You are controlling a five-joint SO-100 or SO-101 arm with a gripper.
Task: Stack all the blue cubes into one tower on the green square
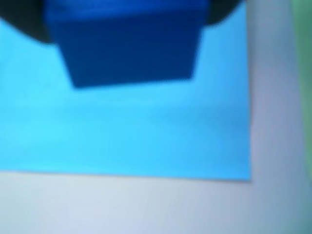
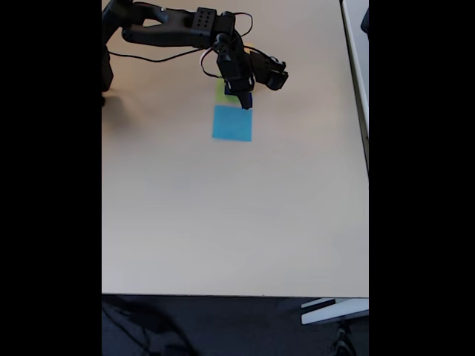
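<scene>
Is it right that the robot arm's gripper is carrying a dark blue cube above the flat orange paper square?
Not quite. The dark blue cube hangs above a flat light-blue paper square, not an orange one. The wrist view shows it; in the fixed view the gripper sits at that square's top edge.

Wrist cam was pretty blurry, but a dark blue cube (image 1: 129, 46) sat at the top of the frame, right up by the claw, with black blobs of the claw poking out on both sides of it, and I couldn't tell if the jaws were actually clamped on it. Under and below the cube was a light-blue paper square (image 1: 122, 131) lying flat on the pale table (image 1: 146, 207). A sliver of green (image 1: 303, 73) showed way off at the right edge.
</scene>
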